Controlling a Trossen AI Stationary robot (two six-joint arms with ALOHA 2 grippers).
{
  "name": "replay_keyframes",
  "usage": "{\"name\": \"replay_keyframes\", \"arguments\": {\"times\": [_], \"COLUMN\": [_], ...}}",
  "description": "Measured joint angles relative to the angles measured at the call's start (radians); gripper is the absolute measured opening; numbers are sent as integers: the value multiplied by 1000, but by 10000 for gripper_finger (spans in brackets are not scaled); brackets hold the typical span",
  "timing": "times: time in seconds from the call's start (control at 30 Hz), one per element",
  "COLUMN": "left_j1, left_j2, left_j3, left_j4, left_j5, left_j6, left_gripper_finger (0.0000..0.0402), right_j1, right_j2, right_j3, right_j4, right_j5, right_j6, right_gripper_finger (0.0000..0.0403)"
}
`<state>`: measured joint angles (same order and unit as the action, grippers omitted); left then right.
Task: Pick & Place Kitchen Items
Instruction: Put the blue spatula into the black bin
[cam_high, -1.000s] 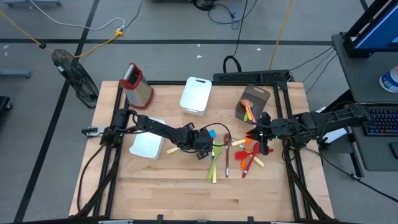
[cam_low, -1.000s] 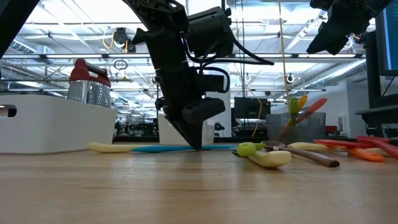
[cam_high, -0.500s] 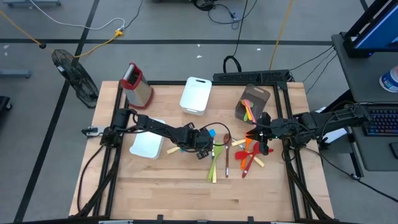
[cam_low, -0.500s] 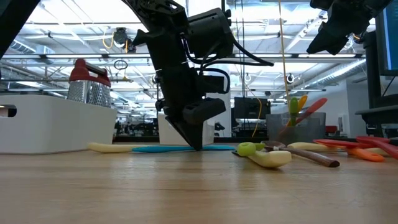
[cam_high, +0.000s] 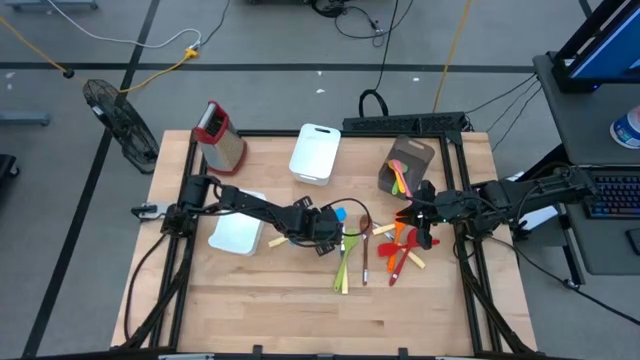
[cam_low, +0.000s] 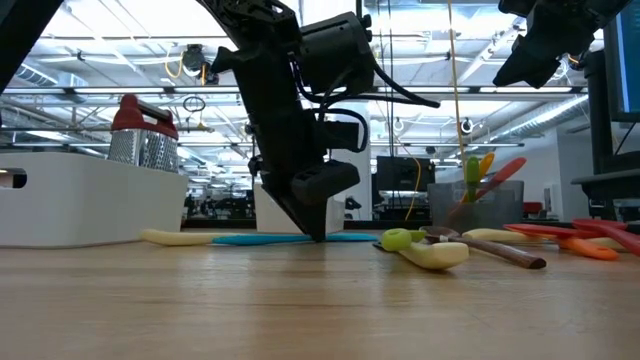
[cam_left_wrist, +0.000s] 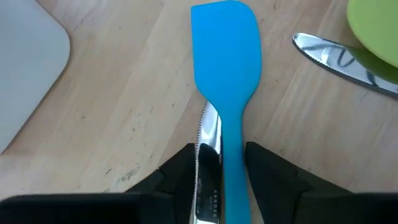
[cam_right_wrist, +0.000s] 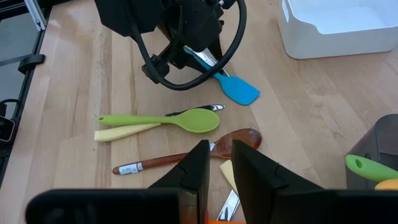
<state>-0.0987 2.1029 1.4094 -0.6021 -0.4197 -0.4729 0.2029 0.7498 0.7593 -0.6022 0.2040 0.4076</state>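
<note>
A blue spatula (cam_left_wrist: 225, 62) lies flat on the wooden table at mid-table (cam_high: 340, 214), with a metal knife (cam_left_wrist: 210, 143) beside its handle. My left gripper (cam_left_wrist: 221, 165) slants down onto them, its tips at the tabletop (cam_low: 322, 232). It is open, one finger on each side of the knife blade and the spatula's handle. A green spoon (cam_right_wrist: 186, 119) and a brown wooden spoon (cam_right_wrist: 199, 152) lie flat nearer the right. My right gripper (cam_right_wrist: 221, 152) hangs raised over the table's right part (cam_high: 414, 214), fingers nearly together with nothing between them. My left gripper comes slanting down from the table's left side, its fingers on either side of the spatula's handle (cam_left_wrist: 231, 155) and the knife blade (cam_left_wrist: 209, 163). Both lie on the table between the fingers. Whether the fingers (cam_left_wrist: 264, 171) touch either, I cannot tell.
Red and orange utensils (cam_high: 402, 250) lie at the right. A dark holder (cam_high: 405, 168) with upright utensils stands far right. One white tray (cam_high: 315, 152) sits at the far middle, another (cam_high: 237, 232) under the left arm. A grater (cam_high: 220, 135) stands far left.
</note>
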Motion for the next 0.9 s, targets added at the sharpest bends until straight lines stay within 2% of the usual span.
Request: {"name": "replay_keyframes", "arguments": {"times": [0.17, 0.3, 0.5, 0.7, 0.8, 0.9], "left_j1": [10, 10, 15, 21, 20, 18], "left_j2": [0, 2, 0, -4, -4, -4], "left_j3": [2, 3, -44, -91, -93, -93], "left_j4": [-46, -69, -32, 19, 24, 32], "left_j5": [49, 51, 77, 108, 110, 104], "left_j6": [-22, -35, -39, -59, -75, -78], "left_gripper_finger": [171, 161, 139, 134, 117, 81], "right_j1": [0, 0, 0, 0, 0, 0], "right_j2": [0, 0, 0, 0, 0, 0], "right_j3": [0, 0, 0, 0, 0, 0], "right_j4": [0, 0, 0, 0, 0, 0], "right_j5": [0, 0, 0, 0, 0, 0], "right_j6": [0, 0, 0, 0, 0, 0], "right_gripper_finger": [59, 59, 59, 59, 59, 59]}}
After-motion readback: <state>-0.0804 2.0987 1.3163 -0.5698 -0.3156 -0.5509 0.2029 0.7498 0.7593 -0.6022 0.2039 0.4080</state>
